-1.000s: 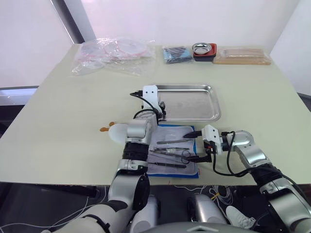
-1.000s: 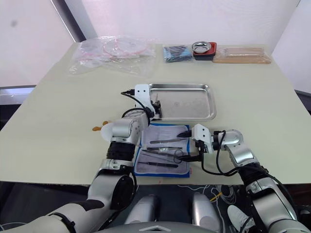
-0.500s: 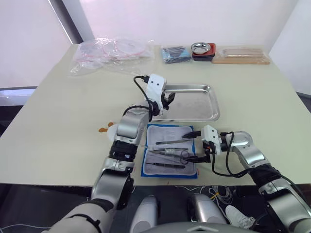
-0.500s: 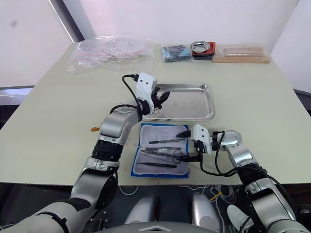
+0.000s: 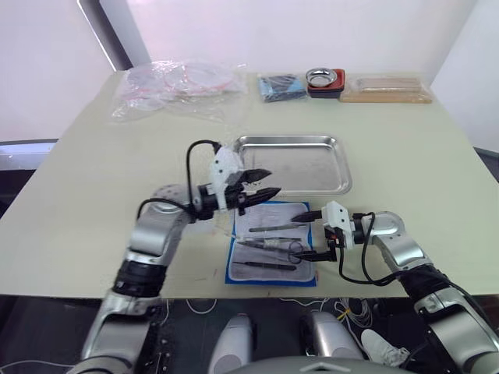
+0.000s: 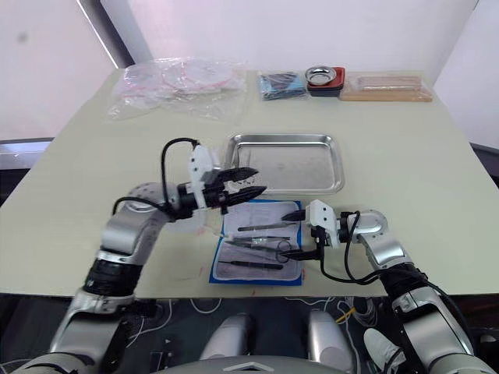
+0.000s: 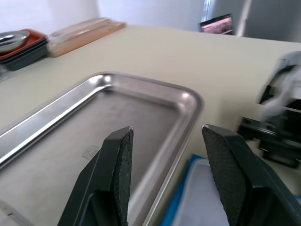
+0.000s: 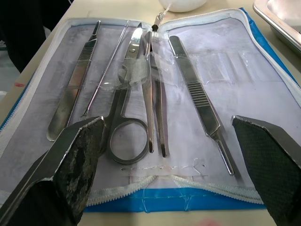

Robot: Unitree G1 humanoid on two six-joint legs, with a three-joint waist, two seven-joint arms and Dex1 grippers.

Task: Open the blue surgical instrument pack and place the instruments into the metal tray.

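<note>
The blue surgical instrument pack [image 5: 272, 243] lies unzipped and flat near the table's front edge, pale lining up. Several instruments [image 8: 141, 99] rest on the lining: scissors with ring handles, tweezers, straight handles and a thin probe. The metal tray [image 5: 295, 164] sits just beyond the pack with an instrument at its left end. My left gripper [image 5: 261, 182] hovers open over the pack's far left corner, beside the tray's near left rim [image 7: 183, 113]. My right gripper [image 5: 306, 234] stands open at the pack's right edge, its fingers [image 8: 75, 160] spread wide around the instruments' near ends.
Along the far table edge lie clear plastic bags [image 5: 181, 87], a darker blue packet [image 5: 282, 86], a small metal bowl in a red holder [image 5: 327, 80] and a wooden board [image 5: 387, 89]. A small orange scrap [image 5: 166, 208] lies left of the pack.
My left arm has swung out to the left and risen; its gripper moved from above the tray's left end to the pack's far left corner. The right gripper has stayed in place.
</note>
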